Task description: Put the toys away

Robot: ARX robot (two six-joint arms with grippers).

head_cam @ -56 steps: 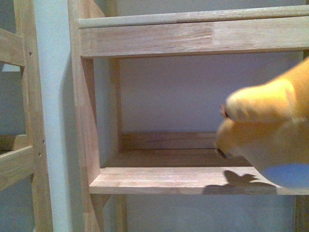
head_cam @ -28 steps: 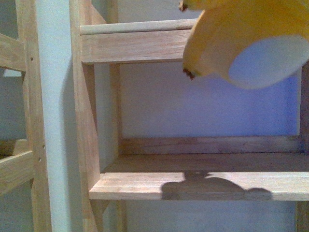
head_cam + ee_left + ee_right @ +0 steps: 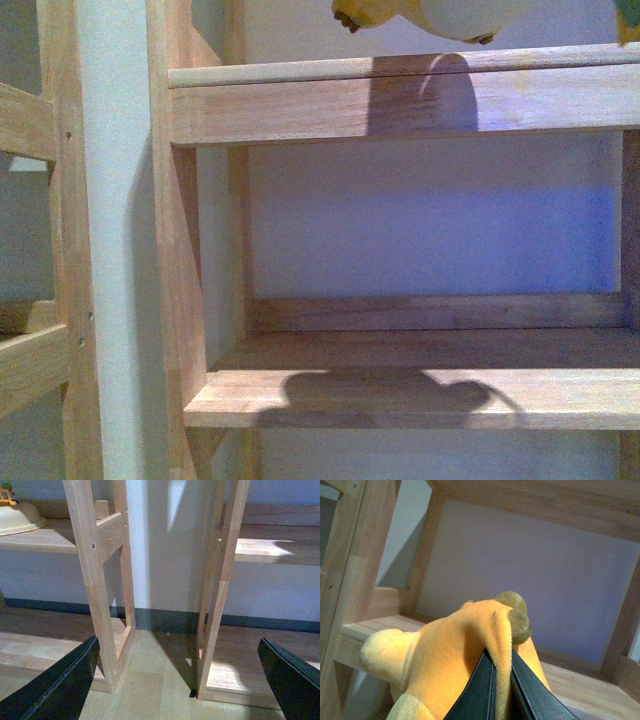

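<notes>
The right gripper (image 3: 502,690) is seen closest in its wrist view, its dark jaws clamped together on a fold of the orange-yellow plush toy (image 3: 455,655). The toy is thus held in the air, not resting on any board. In the front view only its lower part (image 3: 440,15) is seen at the top edge, above the upper shelf (image 3: 400,100), on whose front rail its shadow falls. A second shadow lies on the lower shelf (image 3: 400,390), which is bare where visible.

The left gripper (image 3: 175,680) is held low, jaws wide apart and empty, with two upright shelf posts (image 3: 97,580) and the wall beyond them.

Risks are judged as follows. The grip is taken on a thin pinch of fabric; slippage may be caused by the toy's weight. The hanging body may be caught on the upper rail if it is advanced too low. If released too near the front edge, the toy may roll off.
</notes>
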